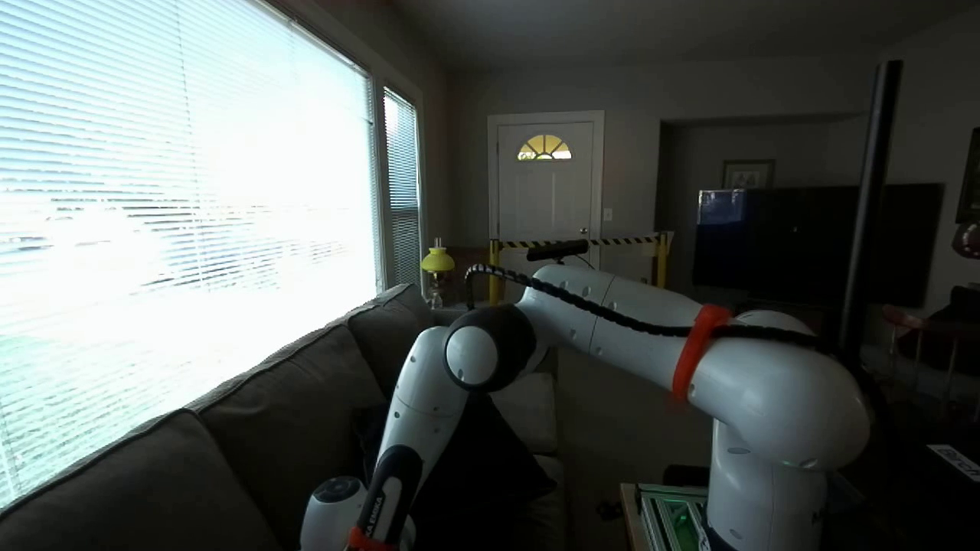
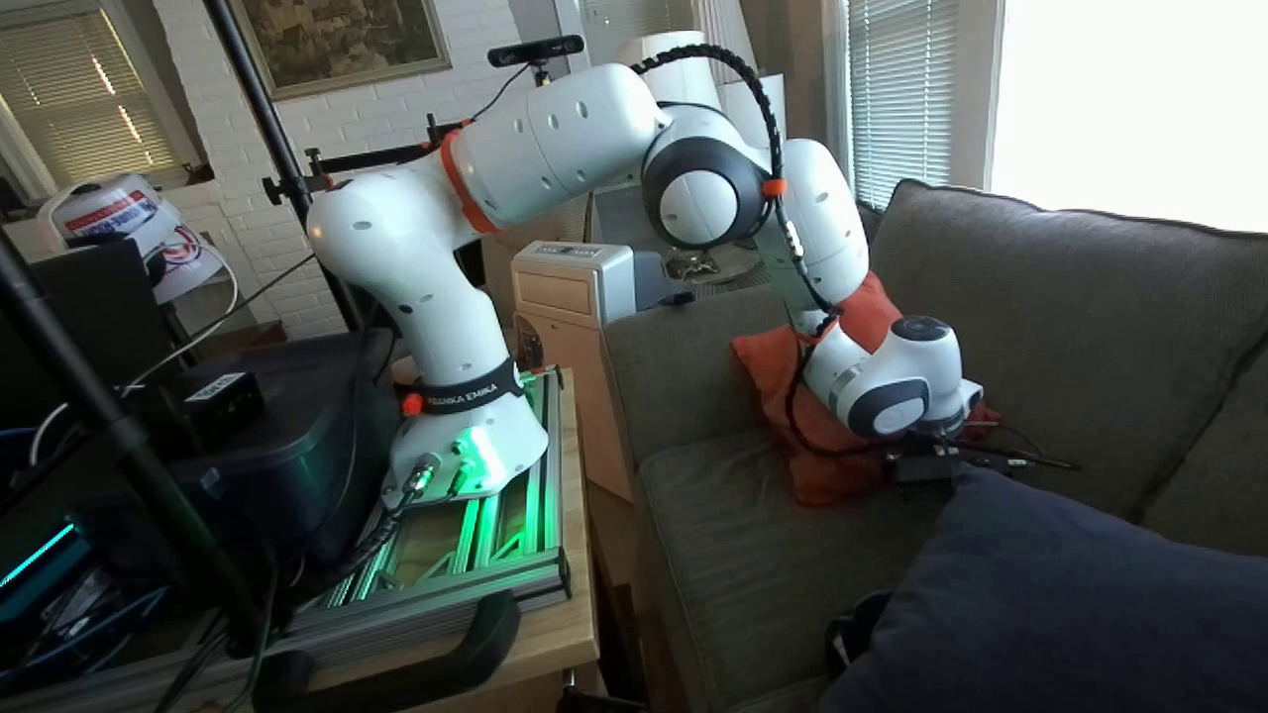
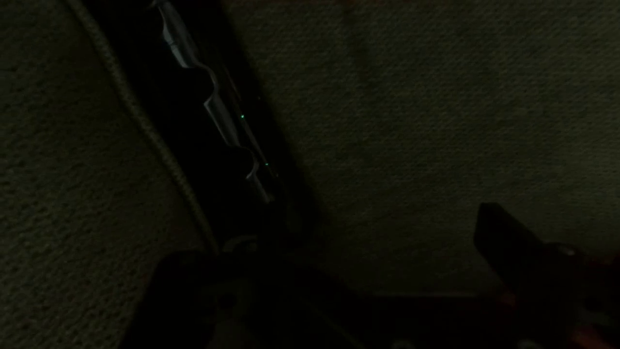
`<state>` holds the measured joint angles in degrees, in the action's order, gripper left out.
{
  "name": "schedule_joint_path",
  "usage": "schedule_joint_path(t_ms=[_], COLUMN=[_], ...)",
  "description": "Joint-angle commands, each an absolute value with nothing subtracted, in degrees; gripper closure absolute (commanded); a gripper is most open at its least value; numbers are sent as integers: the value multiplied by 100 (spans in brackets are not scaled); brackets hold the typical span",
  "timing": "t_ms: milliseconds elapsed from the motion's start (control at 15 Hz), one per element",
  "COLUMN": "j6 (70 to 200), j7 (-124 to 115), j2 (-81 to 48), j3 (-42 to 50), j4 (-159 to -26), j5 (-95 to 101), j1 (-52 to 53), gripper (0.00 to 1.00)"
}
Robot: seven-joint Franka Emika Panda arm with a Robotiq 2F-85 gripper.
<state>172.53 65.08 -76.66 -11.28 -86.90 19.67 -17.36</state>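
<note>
While my arm [image 2: 565, 149] arches down over a gray sofa [image 2: 753, 555], my fingers [image 3: 506, 242] stand spread wide, released, w/ cushion fabric [image 3: 387, 194] showing btwn them. Thin object [image 3: 222, 118] w/ shiny wavy edge, too dk to ID, lies in sofa gap [image 3: 162, 104] nr a fingertip. Orange pillow [image 2: 822, 465] sits behind my arm in an exterior view; navy pillow [image 2: 1070, 604] nearer cam.

White arm [image 2: 584, 139], orange pillow [image 2: 837, 480], grey-brown sofa [image 2: 1070, 327]
Orange-red bands [image 2: 467, 183] ring the arm; the second pillow [image 2: 1080, 594] is dark slate-blue; a lampshade [image 1: 438, 261] shows yellow; barrier tape [image 1: 624, 242] carries slanted black-and-yellow stripes; in the wrist view, a wavy grey strip [image 3: 222, 121] stands out against black, beside finely woven dark-olive fabric [image 3: 436, 121].
</note>
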Motion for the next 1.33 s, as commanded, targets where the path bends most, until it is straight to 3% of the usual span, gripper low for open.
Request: schedule_joint_path(t_ms=[0,533,867,933,1067,1267], j6=[16893,16810,16933,16891,16871,16933], j7=[6885,7311,7311,7331,7385,7440], j2=[-8197,-8836,-8505,-8504,-8504,-8505], j3=[-1295,-1489,-1344,-1316,-1275,-1218], j4=[-7869,-6861,-7296,-7294,-7313,-7388], j5=[1923,1783,1817,1824,1827,1835], j1=[-1769,-1670,-1607,-1593,-1580,-1572], gripper=[0,0,2,27,28,53])
